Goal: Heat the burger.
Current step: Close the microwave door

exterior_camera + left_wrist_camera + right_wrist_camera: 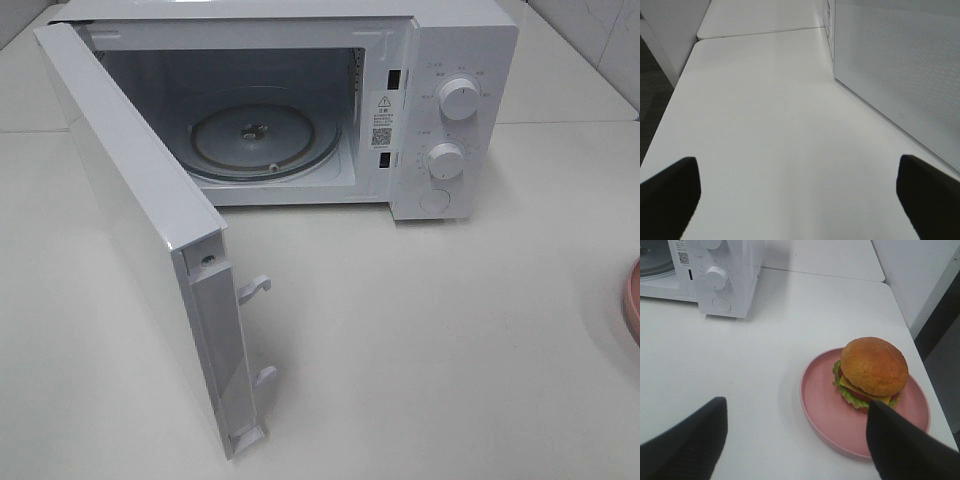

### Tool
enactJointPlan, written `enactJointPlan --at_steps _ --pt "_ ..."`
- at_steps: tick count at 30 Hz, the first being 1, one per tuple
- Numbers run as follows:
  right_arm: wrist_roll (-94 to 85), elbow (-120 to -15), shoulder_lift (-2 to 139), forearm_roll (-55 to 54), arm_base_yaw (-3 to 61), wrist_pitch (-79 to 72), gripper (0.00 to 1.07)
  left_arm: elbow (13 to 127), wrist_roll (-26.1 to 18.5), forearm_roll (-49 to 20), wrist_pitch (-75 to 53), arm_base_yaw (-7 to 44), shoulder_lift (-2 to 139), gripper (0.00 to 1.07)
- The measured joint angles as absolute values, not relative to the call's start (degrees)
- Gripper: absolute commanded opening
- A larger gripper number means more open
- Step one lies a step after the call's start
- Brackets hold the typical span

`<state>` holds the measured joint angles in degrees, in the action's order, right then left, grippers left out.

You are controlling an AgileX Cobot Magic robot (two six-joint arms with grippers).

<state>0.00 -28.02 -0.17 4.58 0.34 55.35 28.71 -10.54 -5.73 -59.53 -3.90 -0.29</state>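
The microwave (300,100) stands open and empty, while the burger (873,367) sits on its pink dish (825,410) beside it, both grippers spread and empty-handed.

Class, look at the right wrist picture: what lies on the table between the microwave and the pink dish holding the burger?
Nothing: only bare white table separates the microwave from the pink dish with the burger. The right wrist view shows it.

I see the small round burger with a smooth tan-orange bun top (873,369) sitting upright and whole, green lettuce, yellow cheese and red tomato showing under the bun, set off-centre on a salmon-pink round dish (826,415).
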Motion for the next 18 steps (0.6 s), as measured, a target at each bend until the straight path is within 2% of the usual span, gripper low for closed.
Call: enactJointPlan --at_steps 8,11,13,18 --pt "0.00 -28.02 -0.17 4.58 0.34 55.35 0.78 28.71 -10.54 -5.73 -59.53 -3.90 -0.29 1.01" --pt "0.00 -28.02 -0.17 4.58 0.34 55.35 0.85 28.71 -10.54 -5.73 -59.53 -3.90 -0.29 1.01" --pt "0.00 -28.02 -0.17 4.58 0.34 55.35 0.99 28.71 -10.54 -5.73 -59.53 -3.90 -0.29 1.01" --pt "0.00 -28.02 -0.17 4.58 0.34 55.35 1.00 28.71 -10.54 -5.73 -59.53 -3.90 -0.29 1.01"
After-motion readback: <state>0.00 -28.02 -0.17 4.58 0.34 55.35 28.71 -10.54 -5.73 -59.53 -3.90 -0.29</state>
